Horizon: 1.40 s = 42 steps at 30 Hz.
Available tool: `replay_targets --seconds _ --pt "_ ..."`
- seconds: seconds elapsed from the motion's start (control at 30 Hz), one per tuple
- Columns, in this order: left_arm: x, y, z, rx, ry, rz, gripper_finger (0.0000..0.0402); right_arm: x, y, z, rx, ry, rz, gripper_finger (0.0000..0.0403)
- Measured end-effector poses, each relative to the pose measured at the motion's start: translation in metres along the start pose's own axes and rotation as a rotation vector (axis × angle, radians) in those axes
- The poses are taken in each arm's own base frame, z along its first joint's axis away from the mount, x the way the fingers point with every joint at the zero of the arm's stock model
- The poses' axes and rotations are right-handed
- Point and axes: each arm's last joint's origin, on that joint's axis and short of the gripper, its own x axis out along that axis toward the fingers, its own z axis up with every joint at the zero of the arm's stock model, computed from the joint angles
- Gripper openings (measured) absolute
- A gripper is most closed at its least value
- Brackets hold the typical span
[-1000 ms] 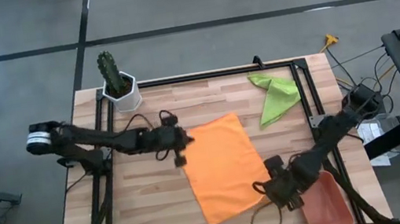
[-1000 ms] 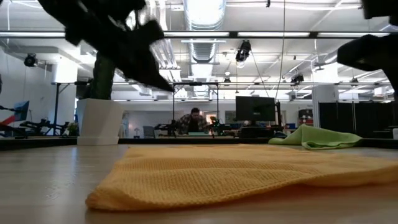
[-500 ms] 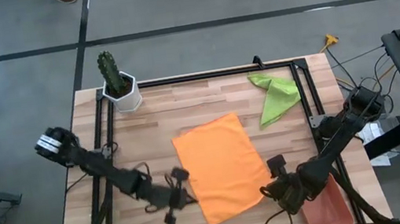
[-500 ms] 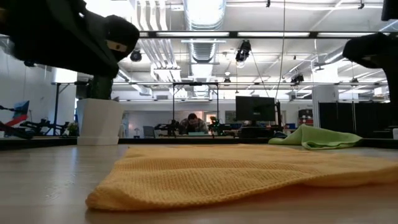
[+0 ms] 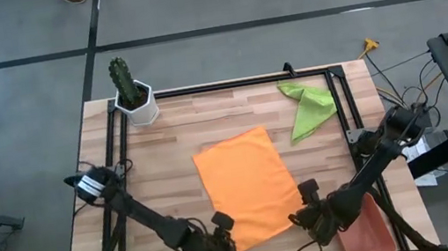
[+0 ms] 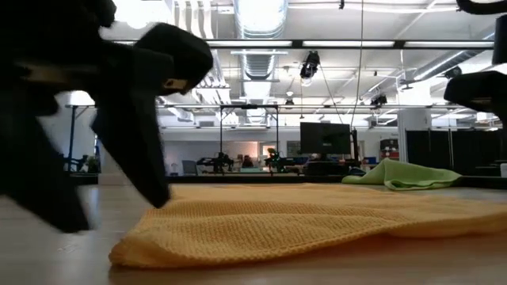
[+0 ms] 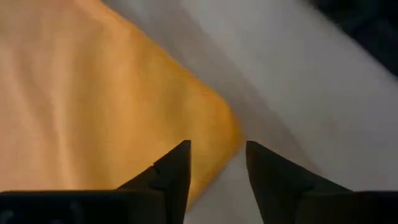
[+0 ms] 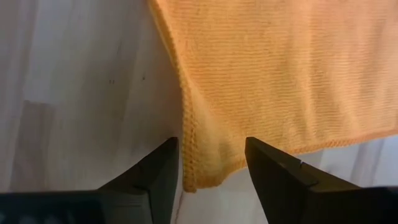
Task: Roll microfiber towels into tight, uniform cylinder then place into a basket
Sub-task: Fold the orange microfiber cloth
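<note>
Wooden worktop point(image 5: 166, 152) seen from above carries the orange towel point(image 5: 246, 184) flat at centre, the green towel point(image 5: 308, 106) crumpled toward one o'clock, the basket point(image 5: 371, 226) at five o'clock and a potted cactus point(image 5: 132, 90) at eleven o'clock. Left gripper point(image 5: 222, 249) sits at the orange towel's near-left corner, right gripper point(image 5: 302, 221) at its near-right corner. Low view: the towel point(image 6: 317, 218) lies limp with a soft raised hem, so it is judged light, pliant and prone to bunching. Left wrist view: jaws parted, straddling the corner point(image 7: 227, 134), gripping nothing. Right wrist view: jaws parted over the stitched corner point(image 8: 205, 174), empty. Recommended hold: pinch both near corners at the hem, then roll evenly.
</note>
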Motion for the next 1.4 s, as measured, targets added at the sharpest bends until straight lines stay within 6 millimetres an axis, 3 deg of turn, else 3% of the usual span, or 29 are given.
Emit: replay_targets --seconds 0.17,0.47,0.9,1.03,1.27,1.4 --pt "-0.005 -0.012 0.007 -0.018 -0.046 -0.028 0.0149 0.001 0.000 0.001 0.010 -0.013 -0.020 0.0187" --pt "0.023 -0.017 0.001 -0.071 -0.064 0.099 0.0149 0.000 -0.001 0.002 0.007 -0.032 -0.036 0.0175" --pt "0.023 -0.015 -0.002 -0.153 -0.054 0.117 0.0146 0.000 0.000 0.002 -0.008 -0.040 -0.032 0.0141" --pt "0.023 -0.014 -0.006 -0.175 -0.036 0.160 0.0118 0.000 0.000 0.002 0.004 -0.040 -0.032 0.0121" --pt "0.023 -0.013 -0.007 -0.190 -0.025 0.180 0.0015 -0.003 0.001 0.006 0.012 -0.050 -0.017 0.0094" --pt "0.021 -0.012 -0.007 -0.170 -0.007 0.184 0.0006 -0.006 0.003 0.008 0.012 -0.049 0.012 0.0064"
